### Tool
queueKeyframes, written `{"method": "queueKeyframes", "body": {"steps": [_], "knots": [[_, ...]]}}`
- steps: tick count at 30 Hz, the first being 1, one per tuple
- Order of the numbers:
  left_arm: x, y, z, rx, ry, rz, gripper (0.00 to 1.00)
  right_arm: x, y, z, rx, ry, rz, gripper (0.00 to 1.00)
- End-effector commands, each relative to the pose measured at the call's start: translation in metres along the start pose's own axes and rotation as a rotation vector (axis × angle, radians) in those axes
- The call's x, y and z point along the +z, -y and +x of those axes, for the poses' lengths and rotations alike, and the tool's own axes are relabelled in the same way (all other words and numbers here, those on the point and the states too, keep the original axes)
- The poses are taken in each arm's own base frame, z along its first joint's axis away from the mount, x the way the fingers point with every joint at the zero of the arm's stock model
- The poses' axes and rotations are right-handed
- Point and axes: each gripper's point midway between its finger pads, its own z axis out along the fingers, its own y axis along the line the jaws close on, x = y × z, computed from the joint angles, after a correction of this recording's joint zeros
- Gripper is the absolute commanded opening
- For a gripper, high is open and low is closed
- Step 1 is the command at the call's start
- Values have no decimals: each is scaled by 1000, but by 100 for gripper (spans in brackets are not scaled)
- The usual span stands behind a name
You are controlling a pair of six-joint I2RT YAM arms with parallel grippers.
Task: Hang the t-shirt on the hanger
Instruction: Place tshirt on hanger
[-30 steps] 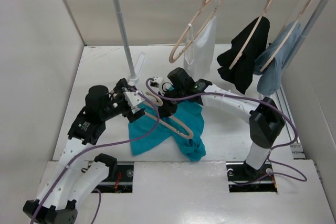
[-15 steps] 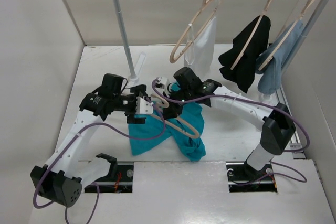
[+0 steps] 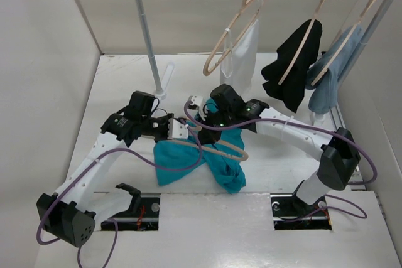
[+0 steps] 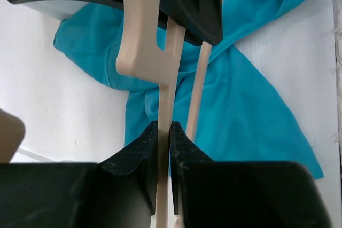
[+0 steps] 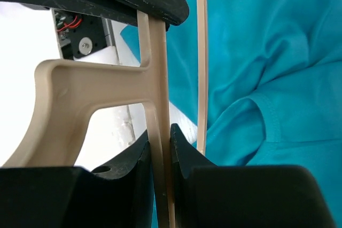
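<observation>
The teal t-shirt [image 3: 179, 161] lies crumpled on the white table between the two arms. Just above it hangs the pale wooden hanger [image 3: 227, 149], held from both sides. My left gripper [image 3: 187, 134] is shut on one thin bar of it. In the left wrist view the gripper [image 4: 164, 134] pinches that bar, with the hanger's notched shoulder [image 4: 141, 52] ahead and the t-shirt [image 4: 251, 105] beneath. My right gripper [image 3: 202, 120] is shut on the hanger near its hook. The right wrist view shows that gripper [image 5: 160, 140] clamped on the hanger's stem [image 5: 96, 84] over the t-shirt [image 5: 256, 52].
A clothes rack stands at the back, its pole [image 3: 146, 29] rising at left-centre. On its rail hang a hanger with white cloth [image 3: 242, 54], one with a black garment [image 3: 292, 70], and one with grey-blue cloth [image 3: 330, 80]. White walls close in the left and rear.
My left gripper moved right to the hanger and shut on its bar. The hanger now lies flatter over the t-shirt. The right arm shifted slightly right, still gripping.
</observation>
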Motion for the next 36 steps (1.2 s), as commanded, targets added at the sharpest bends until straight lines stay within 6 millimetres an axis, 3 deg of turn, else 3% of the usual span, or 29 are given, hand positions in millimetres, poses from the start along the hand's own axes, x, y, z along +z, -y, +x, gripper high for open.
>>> {"method": "queueKeyframes", "body": {"steps": [1,6,7,8,9,12,21,26,29,33,35,36], "knots": [[0,-7,-13,-14,52,-28,0,-14,-3,-43,-76,161,39,0],[0,1,-15,-20,70,4,0,-20,-1,-44,-96,198,78,0],[-1,1,-19,-20,82,11,0,-25,-3,-47,-105,211,78,4],[-1,5,-23,-33,101,37,0,-27,-3,-48,-111,223,90,12],[0,8,-25,-39,112,50,0,-30,-2,-52,-129,240,104,32],[-5,16,-36,-24,155,91,0,-36,-6,-57,-178,278,129,47],[-8,14,-55,-89,215,121,0,-39,-26,-63,-342,319,127,52],[-9,19,-65,-125,260,166,0,-42,-21,-61,-330,326,166,52],[-10,23,-69,-144,280,186,0,-42,-15,-58,-311,319,194,44],[-11,23,-67,-156,275,184,0,-43,-17,-55,-313,319,184,51],[-12,22,-65,-161,273,177,0,-52,-17,-51,-314,333,215,63],[-12,24,-66,-168,278,186,0,-58,-14,-52,-315,349,251,75]]}}
